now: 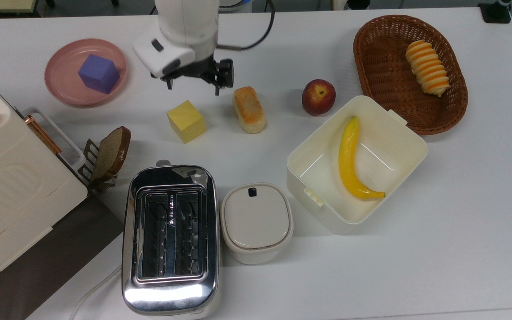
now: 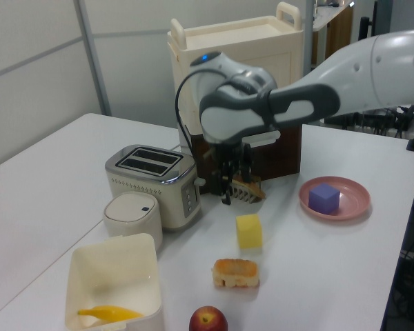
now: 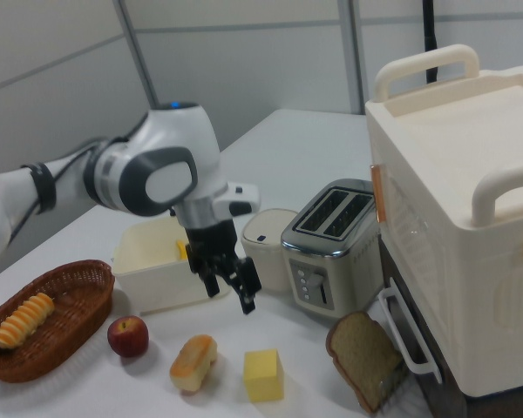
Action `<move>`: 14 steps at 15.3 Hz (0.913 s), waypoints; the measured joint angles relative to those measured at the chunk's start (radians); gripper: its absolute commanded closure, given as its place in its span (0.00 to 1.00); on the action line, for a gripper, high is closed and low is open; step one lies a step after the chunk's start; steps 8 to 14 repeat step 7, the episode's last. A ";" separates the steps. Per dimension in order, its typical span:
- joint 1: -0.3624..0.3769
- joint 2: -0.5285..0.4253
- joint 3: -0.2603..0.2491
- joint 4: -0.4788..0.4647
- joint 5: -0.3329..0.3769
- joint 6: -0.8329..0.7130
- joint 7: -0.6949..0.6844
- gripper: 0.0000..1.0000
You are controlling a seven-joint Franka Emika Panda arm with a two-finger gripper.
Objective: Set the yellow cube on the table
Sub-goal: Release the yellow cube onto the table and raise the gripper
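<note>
top view straight down; left and right views oblique, opposite sides, sharing the toaster
</note>
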 measured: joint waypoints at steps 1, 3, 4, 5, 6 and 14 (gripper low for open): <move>-0.052 -0.018 0.057 0.009 -0.012 -0.004 0.000 0.00; -0.171 -0.054 0.184 0.017 -0.034 -0.028 0.005 0.00; -0.232 -0.072 0.244 0.020 -0.041 -0.049 0.010 0.00; -0.293 -0.093 0.297 0.025 -0.045 -0.068 0.012 0.00; -0.335 -0.108 0.330 0.028 -0.046 -0.079 0.012 0.00; -0.381 -0.128 0.362 0.033 -0.046 -0.091 0.012 0.00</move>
